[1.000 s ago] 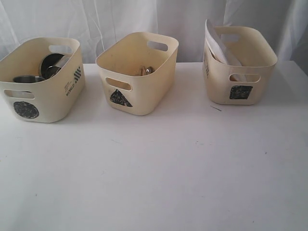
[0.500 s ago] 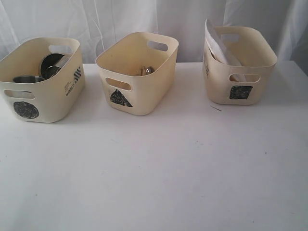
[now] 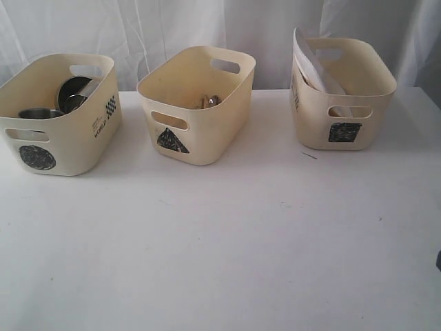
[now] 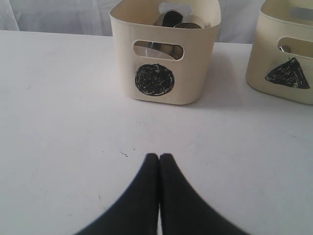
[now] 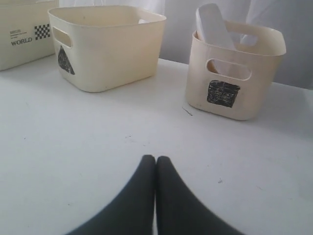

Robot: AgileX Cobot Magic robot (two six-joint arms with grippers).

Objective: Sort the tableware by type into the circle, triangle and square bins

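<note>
Before the triangle bin (image 3: 207, 131) the white desk (image 3: 220, 241) runs open to its near edge. Left of that bin, the circle bin (image 3: 69, 148) holds steel vessels (image 3: 72, 93); right of it, the square bin (image 3: 313, 124) holds the tilted white plate (image 3: 306, 58) — cutlery (image 3: 211, 101) shows inside the triangle bin itself. The left gripper (image 4: 159, 156) and right gripper (image 5: 155, 159) hover over that open stretch, tips pressed together. A white curtain (image 3: 179, 27) hangs behind.

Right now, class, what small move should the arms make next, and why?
Probably none: leave both arms parked. The left gripper and right gripper are shut on nothing, and the pieces in sight already sit in bins: steel mug in the circle bin, plate in the square bin.
</note>
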